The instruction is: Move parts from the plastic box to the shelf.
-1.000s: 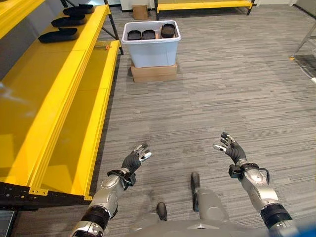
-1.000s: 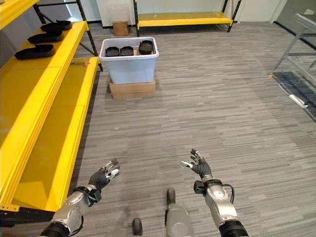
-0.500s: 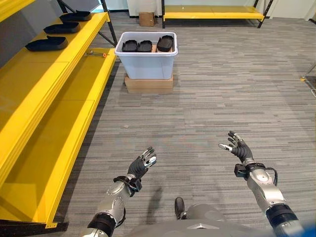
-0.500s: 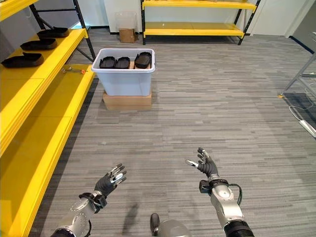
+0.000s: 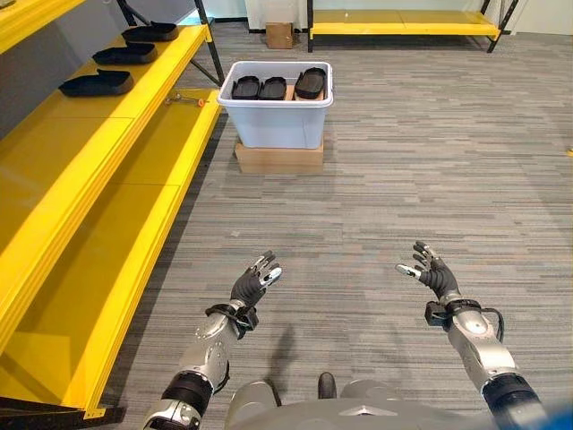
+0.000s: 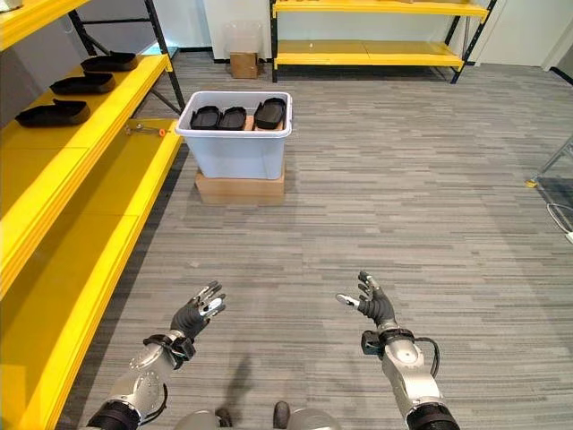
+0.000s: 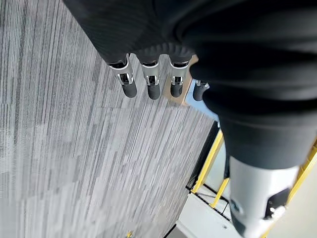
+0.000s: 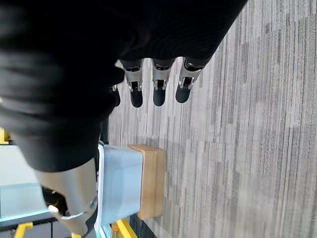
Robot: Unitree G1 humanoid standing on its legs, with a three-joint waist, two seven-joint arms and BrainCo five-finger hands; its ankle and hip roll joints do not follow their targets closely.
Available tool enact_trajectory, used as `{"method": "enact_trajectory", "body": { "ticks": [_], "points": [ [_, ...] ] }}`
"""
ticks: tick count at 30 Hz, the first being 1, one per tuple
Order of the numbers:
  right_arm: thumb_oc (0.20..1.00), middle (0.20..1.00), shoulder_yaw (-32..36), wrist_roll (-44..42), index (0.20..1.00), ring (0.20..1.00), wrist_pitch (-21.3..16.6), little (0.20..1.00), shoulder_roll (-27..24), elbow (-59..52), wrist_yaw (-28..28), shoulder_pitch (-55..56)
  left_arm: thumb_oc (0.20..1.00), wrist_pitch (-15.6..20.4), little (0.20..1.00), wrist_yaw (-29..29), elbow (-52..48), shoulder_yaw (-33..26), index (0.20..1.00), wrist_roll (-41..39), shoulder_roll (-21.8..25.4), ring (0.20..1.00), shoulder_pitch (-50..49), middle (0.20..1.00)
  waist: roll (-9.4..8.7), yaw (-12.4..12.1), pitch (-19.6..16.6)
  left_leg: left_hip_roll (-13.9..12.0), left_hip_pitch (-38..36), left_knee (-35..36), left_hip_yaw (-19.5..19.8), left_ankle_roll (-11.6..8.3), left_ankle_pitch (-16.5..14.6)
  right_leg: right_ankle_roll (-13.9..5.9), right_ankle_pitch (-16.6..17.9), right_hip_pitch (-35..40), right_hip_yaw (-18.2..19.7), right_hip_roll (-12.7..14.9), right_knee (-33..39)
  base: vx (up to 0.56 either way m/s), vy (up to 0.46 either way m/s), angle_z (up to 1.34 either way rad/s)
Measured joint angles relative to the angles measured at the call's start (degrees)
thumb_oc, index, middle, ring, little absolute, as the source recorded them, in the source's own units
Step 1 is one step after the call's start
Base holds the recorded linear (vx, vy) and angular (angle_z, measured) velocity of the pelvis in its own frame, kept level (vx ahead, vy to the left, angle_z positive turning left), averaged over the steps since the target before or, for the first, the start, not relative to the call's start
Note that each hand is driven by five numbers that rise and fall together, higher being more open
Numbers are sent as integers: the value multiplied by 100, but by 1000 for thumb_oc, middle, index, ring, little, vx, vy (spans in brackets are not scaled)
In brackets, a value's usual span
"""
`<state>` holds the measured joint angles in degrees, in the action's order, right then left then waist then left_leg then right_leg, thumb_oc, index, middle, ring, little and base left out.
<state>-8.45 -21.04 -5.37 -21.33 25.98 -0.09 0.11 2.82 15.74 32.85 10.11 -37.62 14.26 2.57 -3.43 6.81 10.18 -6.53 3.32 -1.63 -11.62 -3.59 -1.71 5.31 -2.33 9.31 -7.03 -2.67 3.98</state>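
Left eye view: a white plastic box [image 5: 276, 115] is seen on a flat brown cardboard carton [image 5: 278, 158] on the grey striped carpet floor [image 5: 403, 161], beside the far end of the yellow metal shelf [image 5: 107, 170]. Three black moulded parts [image 5: 273, 87] are held in the box; three more black tray-shaped parts [image 5: 96, 83] are laid along the shelf's upper level. The left hand [image 5: 251, 284] and right hand [image 5: 431, 276] are raised over the floor, well apart from the box, fingers spread, nothing held.

Right eye view: a small orange-tipped tool [image 6: 143, 129] is seen on the lower shelf level near the box.

Left wrist view: fingers [image 7: 128, 82] are extended, empty.

Right wrist view: fingers [image 8: 158, 85] are straight, empty; the box and carton are seen beyond.
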Motion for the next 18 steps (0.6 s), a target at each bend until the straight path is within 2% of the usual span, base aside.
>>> {"method": "enact_trajectory", "body": {
  "ticks": [1,2,3,5,6,7,9,10,11,12,13,14,17,18],
  "points": [
    [1000,1000,-10,0,1000,1000,3,1000,0,0,3,21,1000,0,1000,-4,26,-1,1000,-1,-2,1000,-24,1000,8,-13,-5,-20,-14,283,-21,-35,175,-27,4,71,-1,0,79,376,211,17],
    [1000,1000,-5,94,1000,1000,8,1000,-5,3,40,23,1000,2,1000,-10,108,0,1000,-8,-8,1000,-83,1000,73,-57,23,-93,64,740,63,-94,474,-41,-92,210,45,1,143,378,222,4],
    [1000,1000,-22,167,1000,1000,8,1000,-11,28,99,25,1000,19,1000,-10,176,-3,1000,2,-15,1000,-108,1000,108,-117,28,-130,194,741,199,-179,547,-25,-139,238,122,9,133,382,237,-14],
    [1000,1000,-103,223,1000,1000,13,1000,-18,49,235,22,1000,72,1000,-18,356,-17,1000,16,-29,1000,-128,1000,145,-270,95,-203,463,737,436,-197,573,-94,-241,377,333,101,134,271,189,-37],
    [1000,1000,-133,218,1000,1000,25,1000,-12,49,313,43,1000,97,1000,-36,378,-18,1000,56,-30,1000,-164,1000,161,-312,107,-223,578,730,424,-194,572,-159,-289,440,401,179,131,402,321,-58],
    [1000,1000,-155,214,1000,1000,65,1000,-9,65,493,75,1000,211,1000,-101,378,-32,1000,86,-30,1000,-288,1000,173,-376,121,-202,604,687,416,-176,560,-347,-449,609,542,378,121,422,341,-69],
    [1000,1000,-159,209,1000,1000,64,1000,-39,80,675,92,1000,365,1000,-157,376,-75,1000,65,-40,1000,-465,1000,273,-479,65,-177,467,404,420,-66,370,-597,-720,704,829,571,-46,364,284,-90],
    [1000,1000,-240,187,1000,1000,66,1000,-1,73,723,103,1000,439,1000,-249,348,-234,1000,70,24,1000,-477,1000,130,-452,58,126,413,149,297,40,741,-878,-883,814,939,945,-238,337,258,-71],
    [1000,1000,-277,139,1000,1000,68,1000,8,65,750,104,1000,461,1000,-277,271,-307,1000,72,46,1000,-412,1000,30,-448,142,302,308,138,252,186,845,-1033,-977,776,831,1133,-513,307,233,-40],
    [1000,1000,-290,96,1000,1000,70,1000,16,64,764,130,1000,502,1000,-305,247,-338,1000,72,83,1000,-344,1000,18,-453,170,394,252,154,263,369,1007,-1126,-1036,707,726,1170,-721,250,184,-13],
    [1000,1000,-292,88,1000,1000,74,1000,60,62,763,167,1000,511,1000,-316,221,-341,1000,72,99,1000,-295,1000,-26,-453,185,491,202,160,259,459,1034,-1198,-1082,684,672,1161,-841,273,206,6],
    [1000,1000,-339,85,1000,1000,75,1000,155,43,682,184,1000,509,1000,-324,215,-334,1000,122,221,1000,-160,1000,-137,-467,171,700,42,265,253,600,935,-1237,-1143,622,544,1080,-1033,281,227,6],
    [1000,1000,-349,84,1000,1000,68,1000,303,-55,544,3,1000,508,1000,-339,214,-323,1000,244,224,1000,-107,1000,-122,-498,170,867,-138,359,176,793,768,-1249,-1057,476,290,1054,-1410,234,226,-4],
    [1000,1000,-360,85,1000,1000,68,1000,333,-166,386,-102,1000,492,1000,-418,211,-230,1000,234,206,1000,-115,1000,-51,-497,190,882,-332,508,126,853,760,-1355,-990,250,366,1083,-1995,245,258,3]
  ]
}}
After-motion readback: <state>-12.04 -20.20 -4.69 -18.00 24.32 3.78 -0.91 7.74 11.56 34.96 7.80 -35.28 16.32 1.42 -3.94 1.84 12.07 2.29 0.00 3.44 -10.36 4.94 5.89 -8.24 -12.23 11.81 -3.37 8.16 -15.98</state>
